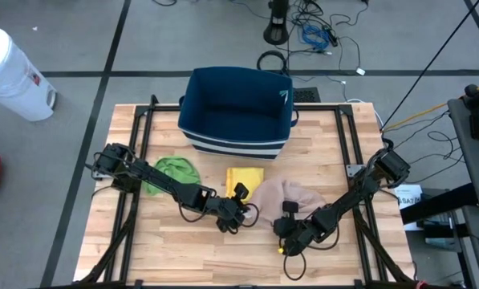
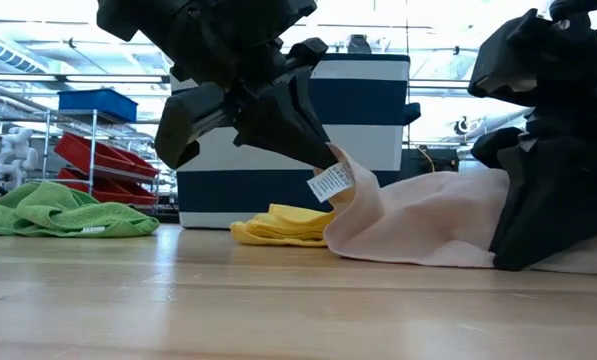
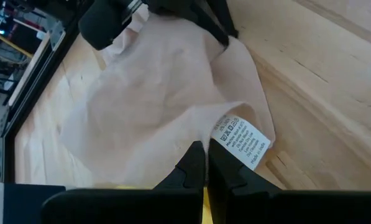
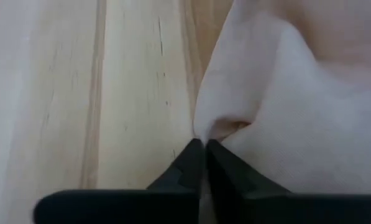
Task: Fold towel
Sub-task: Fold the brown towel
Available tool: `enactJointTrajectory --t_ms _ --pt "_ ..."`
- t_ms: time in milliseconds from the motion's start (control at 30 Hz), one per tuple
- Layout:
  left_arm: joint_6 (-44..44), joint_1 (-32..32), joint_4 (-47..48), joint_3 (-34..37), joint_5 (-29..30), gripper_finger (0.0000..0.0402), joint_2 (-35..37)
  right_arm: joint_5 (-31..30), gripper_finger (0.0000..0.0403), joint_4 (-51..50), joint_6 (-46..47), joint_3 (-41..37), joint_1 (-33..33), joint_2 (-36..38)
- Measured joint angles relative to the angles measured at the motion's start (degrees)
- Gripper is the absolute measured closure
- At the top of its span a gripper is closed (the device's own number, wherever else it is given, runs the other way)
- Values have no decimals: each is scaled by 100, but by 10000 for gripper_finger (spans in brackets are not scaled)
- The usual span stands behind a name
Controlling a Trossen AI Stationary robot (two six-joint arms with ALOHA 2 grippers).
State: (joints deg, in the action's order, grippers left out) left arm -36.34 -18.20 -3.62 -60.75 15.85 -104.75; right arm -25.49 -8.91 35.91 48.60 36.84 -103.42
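A pale pink towel (image 1: 291, 197) lies crumpled on the wooden table, in front of a navy basket. My left gripper (image 1: 242, 211) is at the towel's left edge, shut on the corner that carries a white label (image 2: 331, 183). My right gripper (image 1: 287, 231) is at the towel's near edge, shut on the cloth. In the low view the left gripper (image 2: 323, 150) holds its corner raised, and the rest of the towel (image 2: 428, 225) rests on the table. The right gripper's fingertips show there, down at the cloth. My left gripper pinches the towel's edge (image 3: 201, 127) right beside the white label (image 3: 241, 138), between its two fingers (image 3: 191, 163). It comes slanting down from the table's left. That corner is lifted off the table and the label hangs below it; the cloth behind is slack. My right gripper pinches a puckered bit of the towel's near edge (image 4: 217, 127) between its two fingers (image 4: 188, 160), low over the wood. Whether it has one layer or several, I cannot tell. The cloth around it lies on the table.
A folded yellow cloth (image 1: 245, 177) lies just beyond the left gripper, and a green cloth (image 1: 176, 169) lies farther left. The navy basket (image 1: 237, 108) stands at the far middle of the table. Bare wood (image 1: 223, 257) runs along the near edge.
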Motion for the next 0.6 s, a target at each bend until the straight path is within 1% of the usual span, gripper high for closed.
enactJointTrajectory --t_ms 200,367,500,600 --pt "-13 2 -1 0 8 401 -1 -29 401 -180 -231 195 0 -9" --pt "-150 -41 -8 0 313 401 0 33 402 -773 -533 765 39 45" --pt "-373 -159 -58 0 645 401 -1 39 403 -1629 -793 1467 205 78" --pt "-637 -294 -13 -69 1210 401 0 33 403 -2540 -855 2189 365 91"
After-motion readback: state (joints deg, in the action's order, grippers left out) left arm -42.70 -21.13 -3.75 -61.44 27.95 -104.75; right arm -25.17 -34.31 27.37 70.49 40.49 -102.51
